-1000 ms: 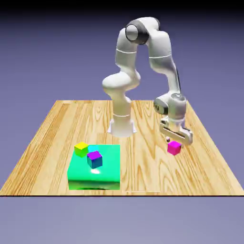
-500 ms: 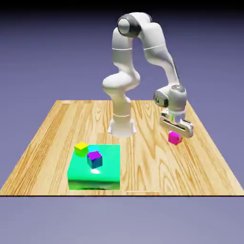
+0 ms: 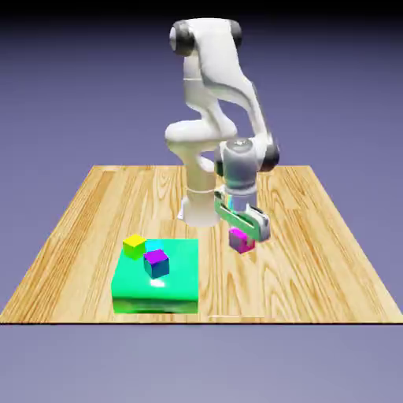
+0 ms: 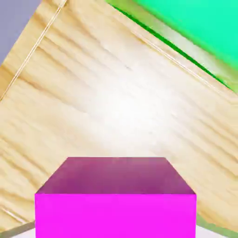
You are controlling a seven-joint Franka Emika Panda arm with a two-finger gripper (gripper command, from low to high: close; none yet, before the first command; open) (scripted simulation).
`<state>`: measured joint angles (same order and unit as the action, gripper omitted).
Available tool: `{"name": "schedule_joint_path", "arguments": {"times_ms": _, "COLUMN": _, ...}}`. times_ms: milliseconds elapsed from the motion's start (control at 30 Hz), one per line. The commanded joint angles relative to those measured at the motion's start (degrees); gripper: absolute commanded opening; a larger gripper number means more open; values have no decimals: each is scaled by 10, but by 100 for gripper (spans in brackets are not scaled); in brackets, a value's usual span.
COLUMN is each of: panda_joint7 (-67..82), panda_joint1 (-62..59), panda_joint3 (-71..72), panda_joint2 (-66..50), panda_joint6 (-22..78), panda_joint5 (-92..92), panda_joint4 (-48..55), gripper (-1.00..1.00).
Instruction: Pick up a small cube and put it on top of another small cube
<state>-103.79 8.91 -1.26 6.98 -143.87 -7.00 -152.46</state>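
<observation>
- Step in hand: the magenta cube (image 4: pixel 115 216) is gripped and, as judged from the exterior view, is held above the worktop (image 3: pixel 315 275); the grasp is judged complete, the placing not yet done.
- State of the hand (image 3: pixel 242 234): its fingers are clamped on the magenta cube, one at either side; the cube's near face is seen square and level across the bottom of the hand view.
- Location: the magenta cube is shown beneath the hand, to the exterior view's right of the green block (image 3: pixel 177 291) and apart from it.
- Possible supports: a blue cube with a purple top (image 3: pixel 157 264) and a yellow cube (image 3: pixel 134 245) are borne by the green block, the yellow one farther to the exterior view's left; which of them is meant cannot be told from the task wording.
- Next move, as judged: the held cube is to be brought over the green block at a height that clears both cubes; it is then to be centred above the chosen one, turned to match its edges, lowered until contact is made, and only then released.
- Risk: with the two cubes set so close together, the neighbour may be knocked by a finger; if release is made off centre, the upper cube may be tipped off.
</observation>
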Motion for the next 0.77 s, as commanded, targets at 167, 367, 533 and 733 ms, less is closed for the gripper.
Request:
{"name": "schedule_joint_path", "arguments": {"times_ms": 167, "panda_joint7": 106, "panda_joint1": -125, "panda_joint3": -40, "panda_joint2": 25, "panda_joint6": 71, "panda_joint5": 30, "panda_joint4": 38, "gripper": -100}}
{"name": "schedule_joint_path", "arguments": {"times_ms": 367, "panda_joint7": 212, "panda_joint1": -250, "panda_joint3": -80, "panda_joint2": 50, "panda_joint6": 142, "panda_joint5": 59, "panda_joint4": 76, "gripper": -100}}
{"name": "schedule_joint_path", "arguments": {"times_ms": 533, "panda_joint7": 238, "panda_joint1": -265, "panda_joint3": -87, "panda_joint2": 4, "panda_joint6": 78, "panda_joint5": 50, "panda_joint4": 57, "gripper": -100}}
{"name": "schedule_joint_path", "arguments": {"times_ms": 733, "panda_joint7": 237, "panda_joint1": -265, "panda_joint3": -87, "panda_joint2": 9, "panda_joint6": 85, "panda_joint5": 52, "panda_joint4": 59, "gripper": 100}}
